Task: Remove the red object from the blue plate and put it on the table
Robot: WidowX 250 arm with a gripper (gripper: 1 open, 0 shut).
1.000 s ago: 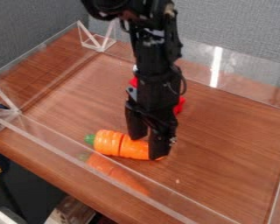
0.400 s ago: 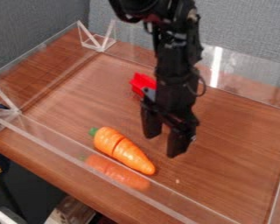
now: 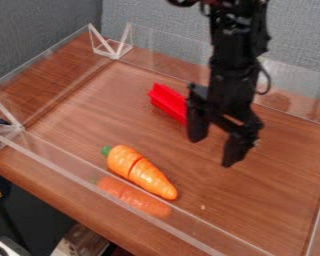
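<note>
The red object (image 3: 167, 100), a small bright red rectangular block, lies flat on the wooden table (image 3: 83, 110) just left of the arm. My gripper (image 3: 215, 148) hangs to the right of the block, slightly nearer the front, with its two black fingers spread and nothing between them. The arm covers the block's right end. No blue plate shows in this view.
An orange carrot with a green tip (image 3: 139, 172) lies near the front clear acrylic wall (image 3: 69, 160). Low acrylic walls edge the table on all sides, with a triangular acrylic brace (image 3: 112, 44) at the back left corner.
The arm has moved right and toward the back, away from the carrot, which now lies uncovered. The gripper has stayed open, and the red block is more exposed.
</note>
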